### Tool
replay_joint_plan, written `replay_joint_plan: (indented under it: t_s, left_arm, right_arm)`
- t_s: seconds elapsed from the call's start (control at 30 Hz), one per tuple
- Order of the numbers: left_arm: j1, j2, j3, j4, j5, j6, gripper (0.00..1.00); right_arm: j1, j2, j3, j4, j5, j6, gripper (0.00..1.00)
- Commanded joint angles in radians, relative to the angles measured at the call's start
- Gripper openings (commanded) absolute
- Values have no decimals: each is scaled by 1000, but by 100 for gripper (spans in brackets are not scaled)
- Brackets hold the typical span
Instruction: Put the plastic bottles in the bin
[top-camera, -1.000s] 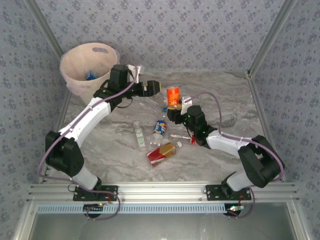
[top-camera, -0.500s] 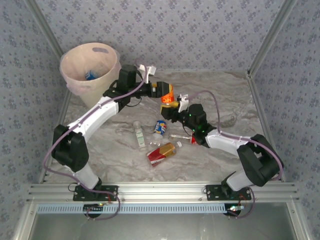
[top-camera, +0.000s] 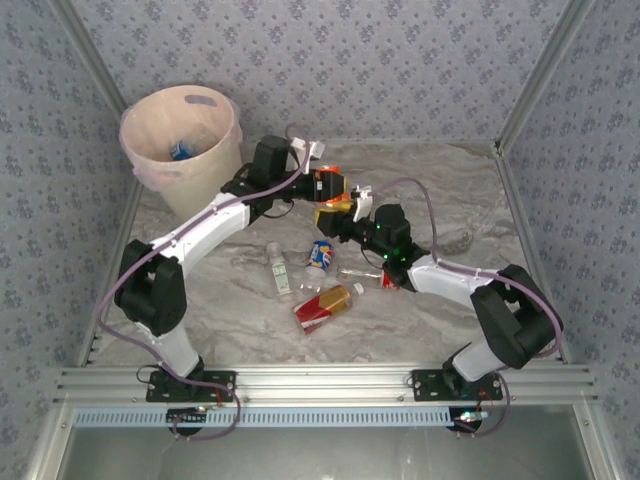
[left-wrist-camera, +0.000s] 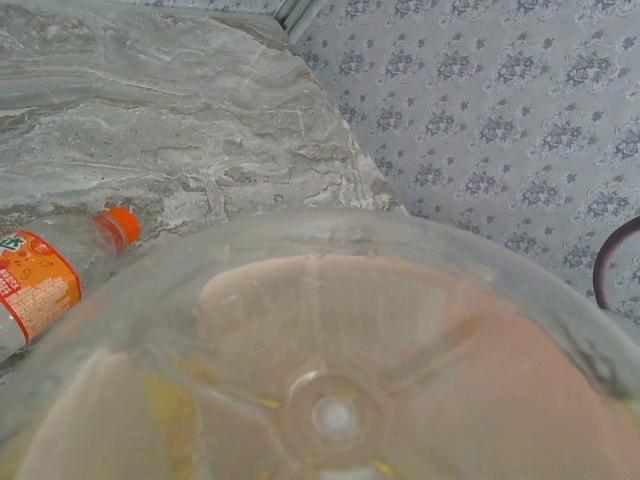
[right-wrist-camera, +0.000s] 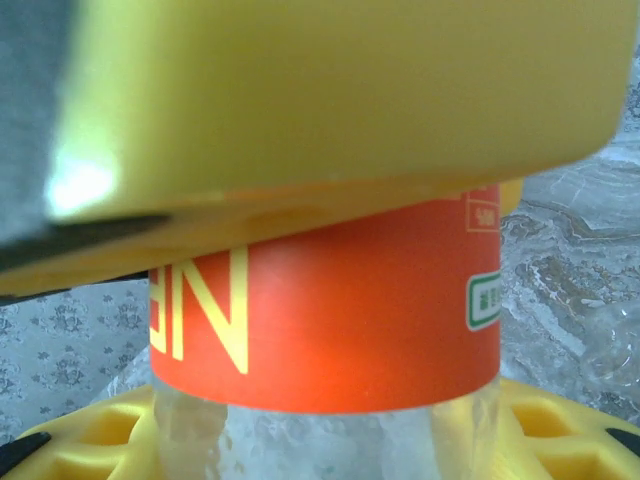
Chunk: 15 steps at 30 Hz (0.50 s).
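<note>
An orange-labelled plastic bottle (top-camera: 325, 186) hangs above mid-table, between my two grippers. My left gripper (top-camera: 330, 192) is closing on its lower end; the bottle's clear base (left-wrist-camera: 330, 400) fills the left wrist view. My right gripper (right-wrist-camera: 330, 440) is shut on the bottle (right-wrist-camera: 330, 320), with yellow fingers (right-wrist-camera: 100, 430) at both sides of the clear body. A yellow finger (right-wrist-camera: 330, 100) of the left gripper lies across the label. The cream bin (top-camera: 190, 185) stands at the back left with a blue-labelled bottle (top-camera: 181, 150) inside.
On the table below lie a blue-labelled bottle (top-camera: 320, 255), a clear bottle (top-camera: 277, 268), a red-labelled bottle (top-camera: 322, 306) and a small clear one (top-camera: 362, 274). An orange-capped bottle (left-wrist-camera: 40, 285) lies on the marble. Patterned walls close the back and sides.
The left arm swung right from beside the bin to the bottle that the right gripper holds up, and its jaws are closing on it. The right gripper shifted slightly left.
</note>
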Motion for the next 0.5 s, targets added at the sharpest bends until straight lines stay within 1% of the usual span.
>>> replay_joint_plan:
  t_s: [0.0,0.23,0.33,0.4,0.43,0.47]
  left_arm:
    - [3,10,35,-11,-9,4,56]
    - [22,14,34,-5,-32,-26,53]
    - [33,18,33,-3,-33,-44,53]
    - [38,18,27,7,-37,-54,52]
    - [40,18,27,10,-38,-58,52]
    - [43,17,27,11,-39,-61,52]
  right_arm:
    - [7,-2,36,19,-37,-11,48]
    - [-20,-34,31,-103,-91,-79,76]
    - [-36,-62,24,-164,-118,-114,83]
    - [-48,-80,24,-205,-149,-133,90]
    - [-53,-88,24,-224,-163,-140,100]
    - [-58,-98,25,-244,-173,-146,100]
